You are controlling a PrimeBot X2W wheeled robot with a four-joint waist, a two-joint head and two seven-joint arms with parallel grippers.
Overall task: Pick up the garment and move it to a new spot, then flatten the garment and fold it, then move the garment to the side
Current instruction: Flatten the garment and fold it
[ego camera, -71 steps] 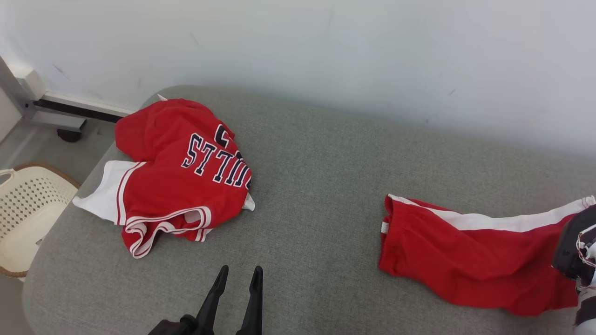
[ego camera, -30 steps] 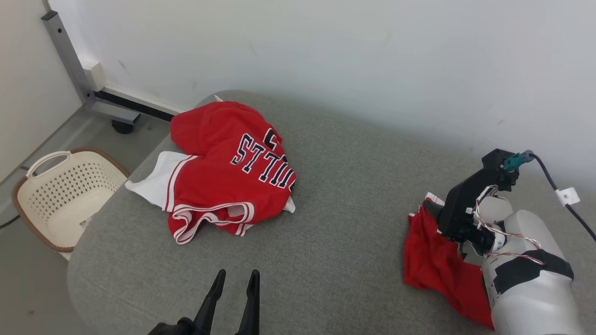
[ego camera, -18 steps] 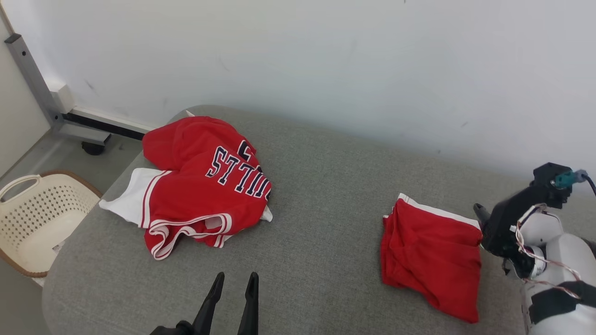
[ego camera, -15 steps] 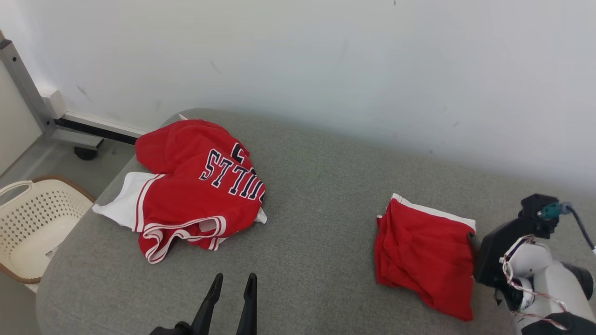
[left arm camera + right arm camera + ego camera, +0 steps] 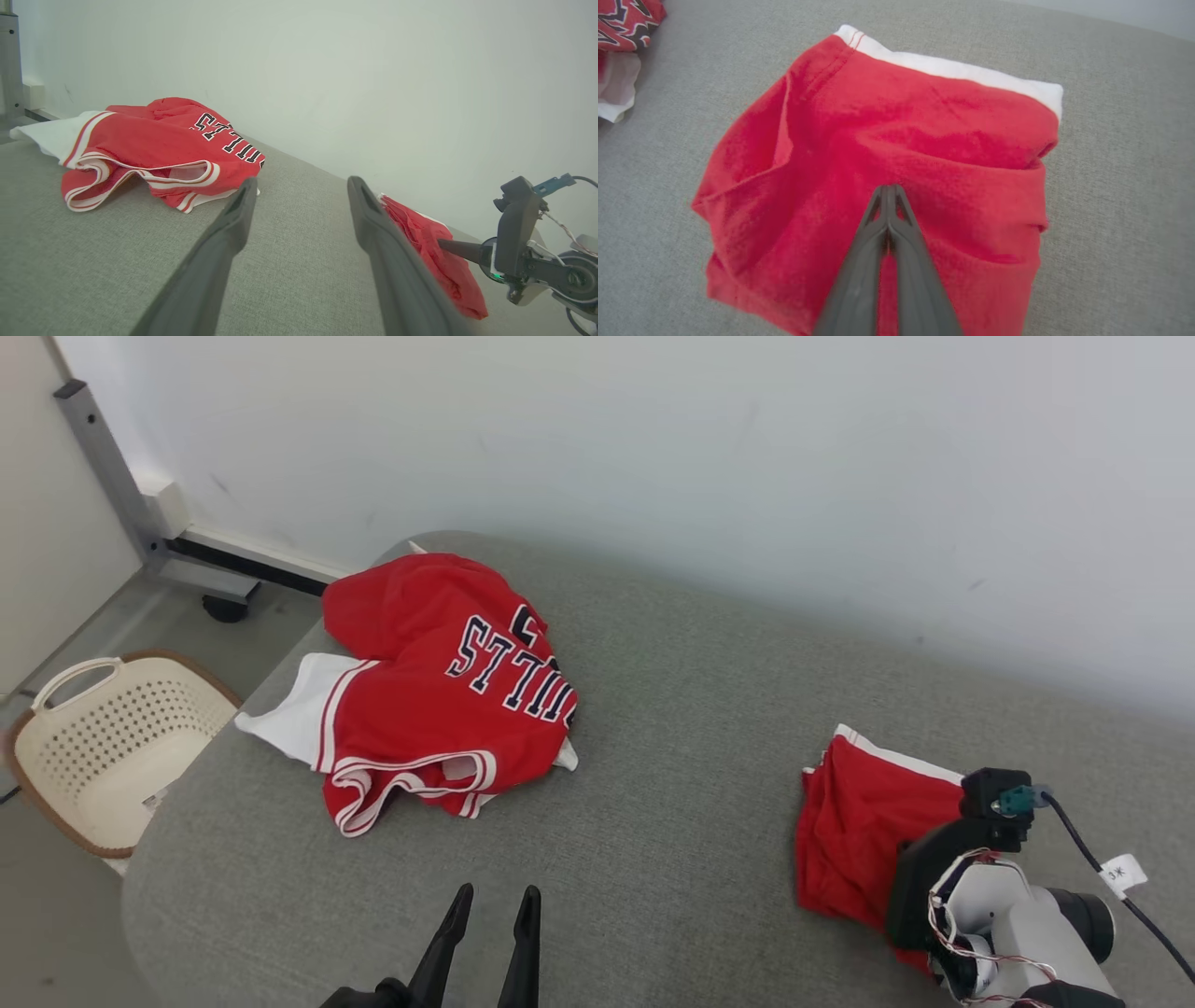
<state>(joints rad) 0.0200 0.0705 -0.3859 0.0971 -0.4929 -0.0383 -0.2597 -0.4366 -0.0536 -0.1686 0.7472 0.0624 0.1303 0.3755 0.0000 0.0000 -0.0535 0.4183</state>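
The garment [image 5: 854, 821] is a pair of red shorts with a white side stripe, lying folded on the right of the grey cushion [image 5: 672, 709]. The right wrist view shows it [image 5: 901, 135] with some wrinkles, white stripe along its far edge. My right gripper [image 5: 888, 189] is shut, fingertips pressed together just over the middle of the red cloth, with no fabric visibly pinched. Its dark wrist [image 5: 971, 859] covers the garment's near right corner. My left gripper [image 5: 495, 905] stands open low over the cushion's front, well left of the garment [image 5: 420, 228], nothing between its fingers.
A crumpled red jersey [image 5: 448, 691] with dark lettering lies at the cushion's back left. A cream laundry basket [image 5: 103, 747] sits on the floor left of the cushion. A pale wall runs close behind, with a grey metal frame [image 5: 112, 476] at the far left.
The long shorts were folded over into a compact stack. My right gripper let go, then came over the stack and shut. The head camera shifted; the left gripper stayed put.
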